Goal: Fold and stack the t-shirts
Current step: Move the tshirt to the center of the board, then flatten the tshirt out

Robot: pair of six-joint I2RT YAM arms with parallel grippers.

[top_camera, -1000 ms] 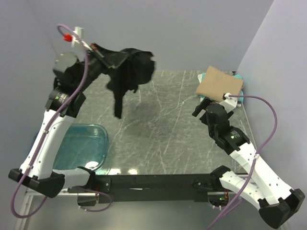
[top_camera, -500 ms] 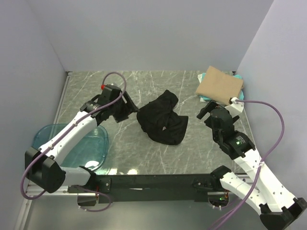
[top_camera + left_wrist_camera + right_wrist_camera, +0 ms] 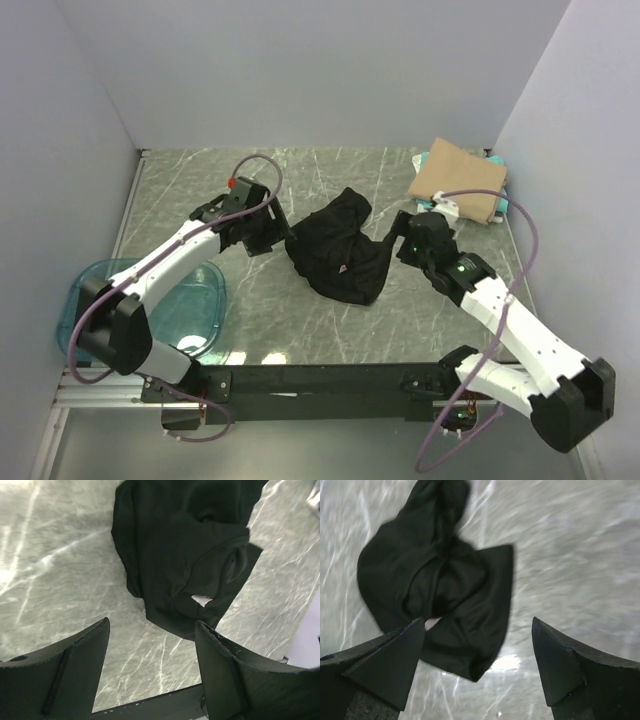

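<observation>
The left gripper [image 3: 270, 236] has let go. A second ago it was clamped on the black shirt [image 3: 338, 255] and holding it high over the table's far left. Now its jaws stand wide with nothing between them, low over the stone just beside the shirt's left edge. The right gripper [image 3: 404, 240] is also spread and empty. It has swung in from beside the far-right pile to hover close to the shirt's right edge.

The grey marbled table [image 3: 200, 180] now carries the whole shirt, which lies mid-table between the two arms. The blue plastic tub [image 3: 205, 292] sits apart at the near left corner. The black shirt is a crumpled heap, its layers bunched and twisted, with a small white label [image 3: 201, 599] showing in the left wrist view. In the far right corner a folded tan shirt [image 3: 455, 175] rests on a teal one [image 3: 497, 205], of which only the edges show.

The drop probably ends the carry. This last shirt still has to be spread flat before any fold, and the grippers look placed to take opposite edges.
</observation>
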